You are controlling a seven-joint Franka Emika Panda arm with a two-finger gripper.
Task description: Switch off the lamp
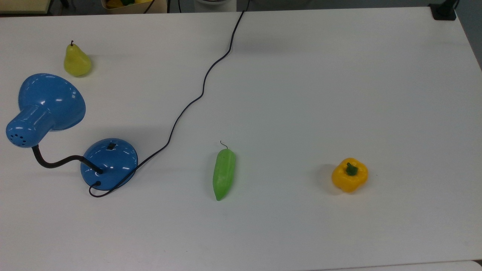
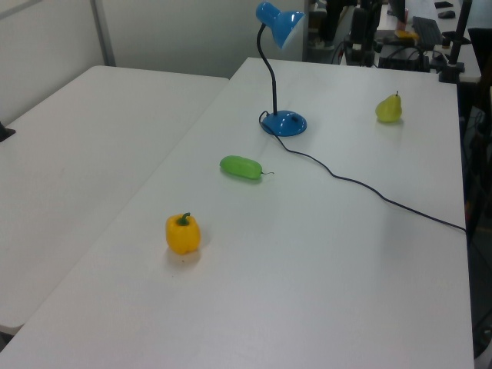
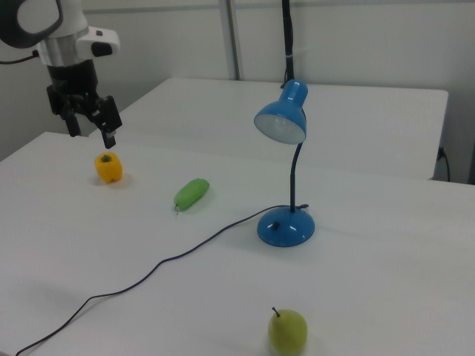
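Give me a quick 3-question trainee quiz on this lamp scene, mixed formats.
1. True or false: the pear touches the lamp.
2. In the top view, what lies between the lamp base and the yellow bell pepper? A) green pepper B) pear C) gripper
3. Where does the cord leave the table in the top view?

Key
1. False; they sit apart.
2. A
3. Over the top edge, near the middle.
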